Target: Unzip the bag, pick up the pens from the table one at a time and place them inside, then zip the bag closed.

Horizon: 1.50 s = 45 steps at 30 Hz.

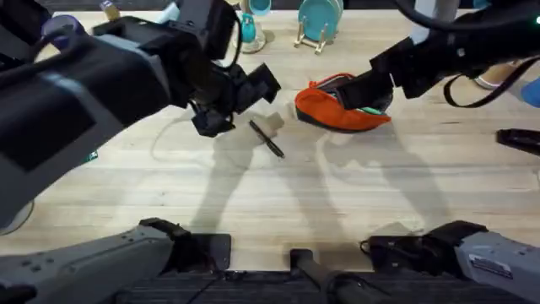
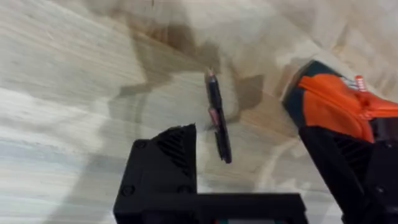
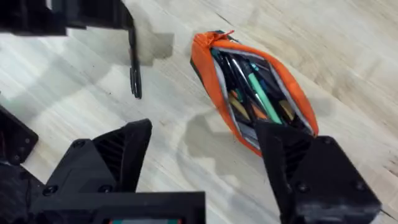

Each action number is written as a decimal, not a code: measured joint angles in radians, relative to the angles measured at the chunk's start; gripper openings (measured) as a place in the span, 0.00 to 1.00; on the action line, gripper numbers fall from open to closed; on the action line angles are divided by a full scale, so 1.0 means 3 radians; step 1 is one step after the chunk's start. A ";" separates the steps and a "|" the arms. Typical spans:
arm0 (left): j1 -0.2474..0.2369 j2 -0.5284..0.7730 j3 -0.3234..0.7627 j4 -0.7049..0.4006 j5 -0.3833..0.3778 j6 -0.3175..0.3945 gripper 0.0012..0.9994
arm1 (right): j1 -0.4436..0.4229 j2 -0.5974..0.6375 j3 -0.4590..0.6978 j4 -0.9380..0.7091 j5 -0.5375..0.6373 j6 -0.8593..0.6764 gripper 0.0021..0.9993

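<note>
Left gripper point(image 1: 221, 108) above table point(image 1: 253, 203), jaws spread, nothing held. Black pen point(image 1: 267, 138) on table just right of it, apart from fingers; left wrist view shows its reddish accent. Right gripper point(image 1: 364, 95) jaws spread, over bag point(image 1: 342, 111). Bag unzipped, lies right of black pen, apart. Right wrist view shows interior: green pen point(image 3: 261, 96) among other contents; overhead view only glimpses these.

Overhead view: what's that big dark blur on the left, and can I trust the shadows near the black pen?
Overhead: the blur is the left arm close under the camera; arm shadows streak the table beside the black pen. Left wrist: pen soft, motion-blurred. Right wrist: open bag is sharp.
</note>
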 joint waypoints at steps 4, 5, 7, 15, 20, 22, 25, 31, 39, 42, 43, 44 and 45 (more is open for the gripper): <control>-0.0111 0.0162 0.0000 -0.0008 -0.0082 -0.0165 1.00 | 0.0000 0.0000 0.0000 0.0000 0.0000 0.0000 1.00; -0.0130 0.0175 0.0000 -0.0009 -0.0105 -0.0194 1.00 | 0.0000 0.0000 0.0000 0.0000 0.0000 0.0000 1.00; -0.0171 0.0186 0.0000 -0.0017 -0.0167 -0.0245 1.00 | 0.0000 0.0000 0.0000 0.0000 0.0000 0.0000 1.00; -0.0394 0.0203 0.0000 -0.0042 -0.0478 -0.0473 1.00 | 0.0000 0.0000 0.0000 0.0000 0.0000 -0.0001 1.00; -0.0454 0.0334 0.0001 -0.0042 -0.0583 -0.0574 1.00 | 0.0000 0.0000 0.0000 -0.0001 0.0000 0.0001 1.00; -0.0453 0.0417 0.0000 -0.0041 -0.0607 -0.0591 1.00 | 0.0000 0.0000 0.0000 -0.0001 0.0000 0.0001 1.00; -0.0453 0.0551 0.0000 -0.0039 -0.0619 -0.0610 1.00 | 0.0000 0.0000 0.0000 -0.0002 0.0000 0.0000 1.00; -0.0462 0.0745 0.0001 0.0013 -0.0618 -0.0616 1.00 | 0.0000 0.0000 0.0000 -0.0003 0.0000 0.0001 1.00; -0.0508 0.0838 0.0025 0.0009 -0.0645 -0.0616 1.00 | 0.0000 0.0000 0.0000 -0.0003 0.0000 0.0000 1.00; -0.0508 0.0842 0.0029 -0.0004 -0.0645 -0.0616 1.00 | 0.0000 0.0000 0.0000 -0.0003 0.0000 0.0000 1.00; -0.0508 0.0842 0.0031 -0.0012 -0.0645 -0.0616 1.00 | 0.0000 0.0000 0.0000 -0.0003 0.0000 0.0000 1.00; -0.0508 0.0844 0.0034 -0.0061 -0.0645 -0.0616 0.97 | 0.0000 0.0000 0.0000 -0.0003 0.0000 -0.0001 1.00; -0.0508 0.0844 0.0034 -0.0094 -0.0645 -0.0616 0.96 | 0.0000 0.0000 0.0000 -0.0003 0.0000 -0.0001 1.00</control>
